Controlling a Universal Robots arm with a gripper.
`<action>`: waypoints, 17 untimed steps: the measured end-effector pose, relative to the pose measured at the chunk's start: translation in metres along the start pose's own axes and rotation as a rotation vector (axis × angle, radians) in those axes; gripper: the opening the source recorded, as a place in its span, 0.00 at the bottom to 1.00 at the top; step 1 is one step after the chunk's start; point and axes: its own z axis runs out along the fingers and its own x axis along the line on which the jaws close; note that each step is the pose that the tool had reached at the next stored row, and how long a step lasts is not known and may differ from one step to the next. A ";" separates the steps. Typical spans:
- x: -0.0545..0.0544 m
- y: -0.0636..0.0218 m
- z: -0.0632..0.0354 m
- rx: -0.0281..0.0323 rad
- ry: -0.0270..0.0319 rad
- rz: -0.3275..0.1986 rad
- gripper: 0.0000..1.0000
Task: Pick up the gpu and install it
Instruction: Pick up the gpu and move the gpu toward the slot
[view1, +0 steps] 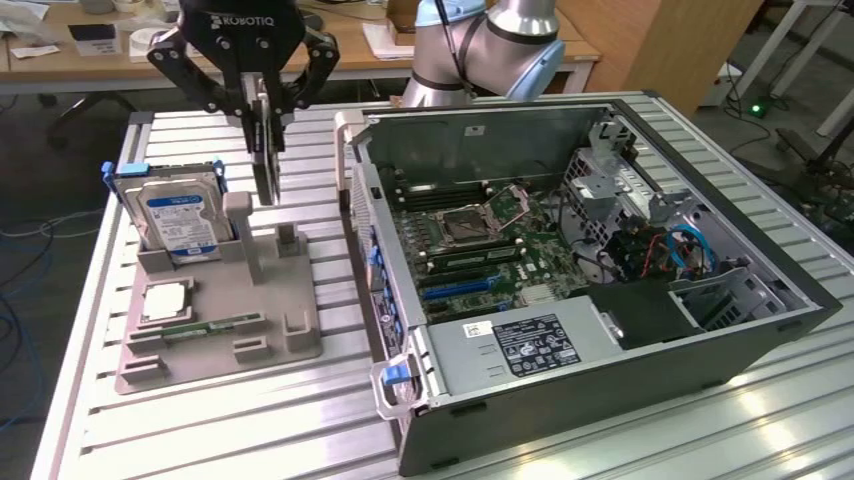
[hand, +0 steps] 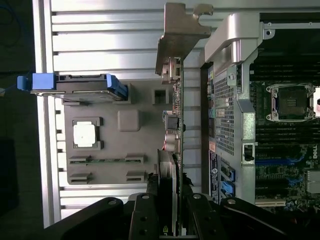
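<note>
Gripper clamped on gpu, upper left of exterior view; card hangs vertical (slot-matching orientation) over grey holder.

Beside the computer case, the gpu hung edge-on to the exterior view, so neither of its faces could be made out. Its upper part was covered by the claw clamped on it, and the claw's body was cut off by the frame. In the wrist view the fingers ran out of frame, and the case was cropped too. The print on the label inside the case was too small to read. The tabletop ran off frame past the case's near corner.
</note>
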 end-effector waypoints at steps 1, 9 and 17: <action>0.000 0.0000 0.0000 0.0001 0.0000 0.000 0.27; -0.004 0.0002 -0.0002 0.0002 0.0002 0.000 0.27; -0.012 0.0006 -0.0001 0.0002 0.0002 0.000 0.27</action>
